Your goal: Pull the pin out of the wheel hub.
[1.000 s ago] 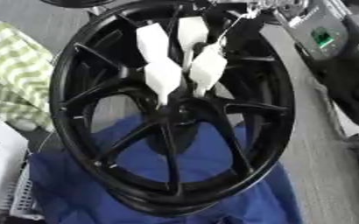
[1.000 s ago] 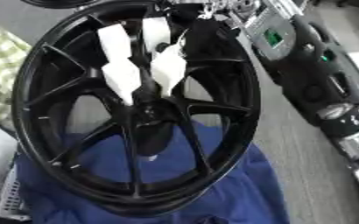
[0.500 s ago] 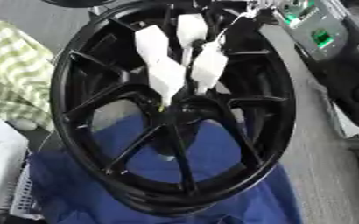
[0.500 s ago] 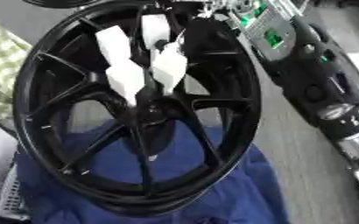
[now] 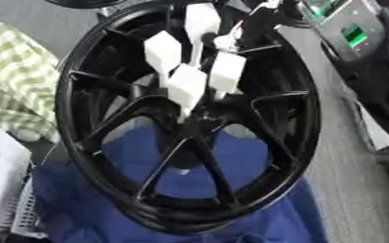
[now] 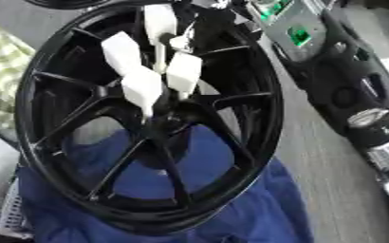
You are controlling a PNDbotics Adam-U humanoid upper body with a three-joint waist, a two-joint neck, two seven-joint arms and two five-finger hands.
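A black multi-spoke wheel (image 5: 90,142) lies tilted on a blue cloth (image 5: 106,209). My right hand (image 5: 188,78) reaches down from the upper right into the middle of the wheel. Its fingers (image 6: 141,88) reach in to the rearmost of the white blocks at the hub (image 5: 189,126). A thin pale stub, the pin (image 5: 184,112), shows under that block, and the fingers pinch it. Most of the pin is in view. My left hand shows in neither view.
A green-checked cloth (image 5: 15,80) lies to the left of the wheel. A white crate (image 5: 0,190) stands at the lower left. My right arm, with green lights, reaches in from the right over the grey surface.
My right hand has risen a little, lifting the rearmost white block with its pin. The wheel has turned a little, but the camera has stayed still.
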